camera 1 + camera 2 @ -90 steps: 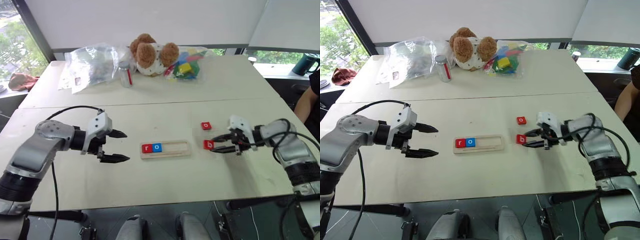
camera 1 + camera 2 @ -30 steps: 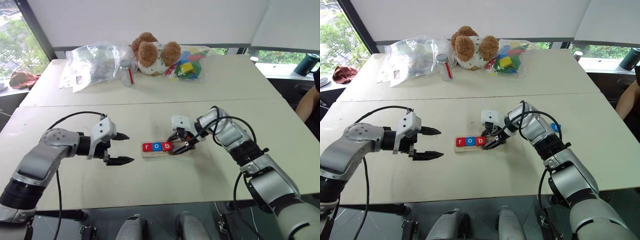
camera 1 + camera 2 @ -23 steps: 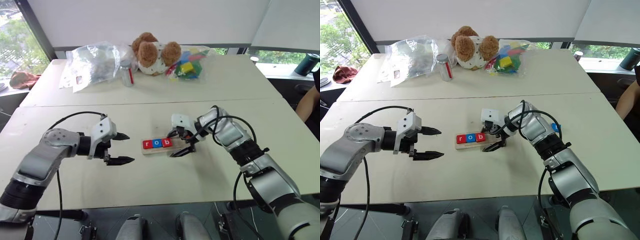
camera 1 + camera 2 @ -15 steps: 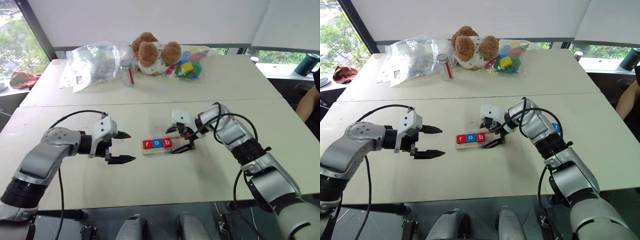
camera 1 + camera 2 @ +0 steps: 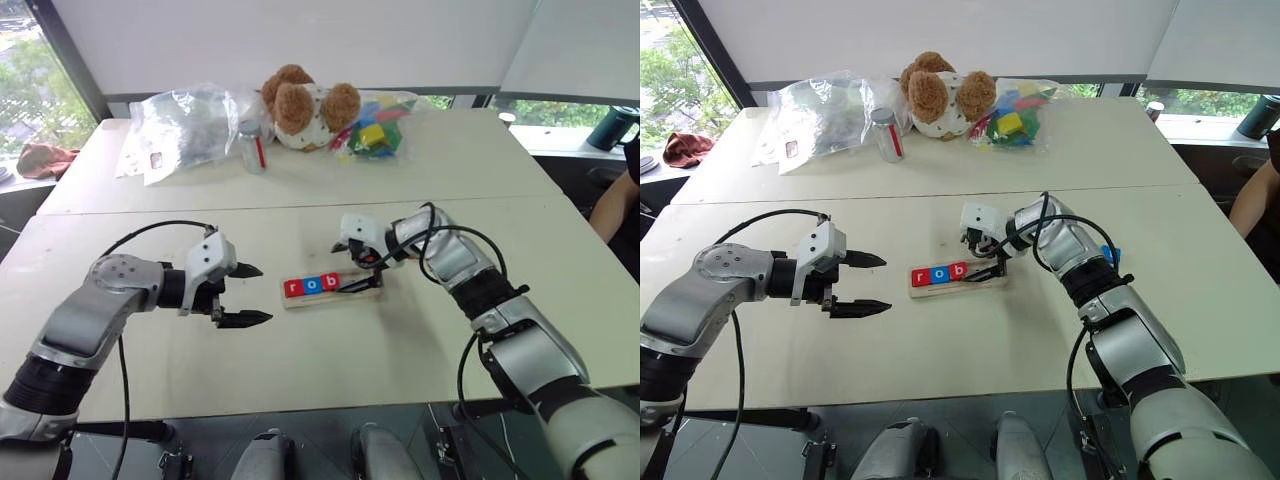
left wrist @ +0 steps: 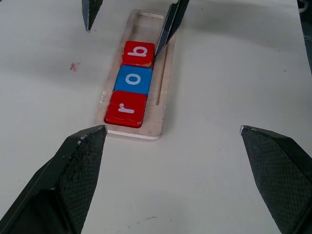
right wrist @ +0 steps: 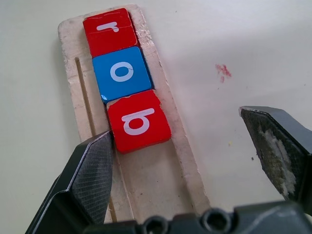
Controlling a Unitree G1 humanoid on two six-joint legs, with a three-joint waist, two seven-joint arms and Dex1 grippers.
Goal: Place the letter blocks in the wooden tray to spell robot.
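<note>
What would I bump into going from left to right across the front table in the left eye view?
Left pincer → red r tile → blue o tile → red b tile → right pincer, above the wooden tray.

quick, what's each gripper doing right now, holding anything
Left gripper: open, holding nothing, off to the side of the wooden tray.
Right gripper: open, holding nothing, over the tray by the red b block.

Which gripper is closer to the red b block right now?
Right. The right gripper straddles the red b block, open; the left gripper hangs open, well off the tray's r end.
</note>
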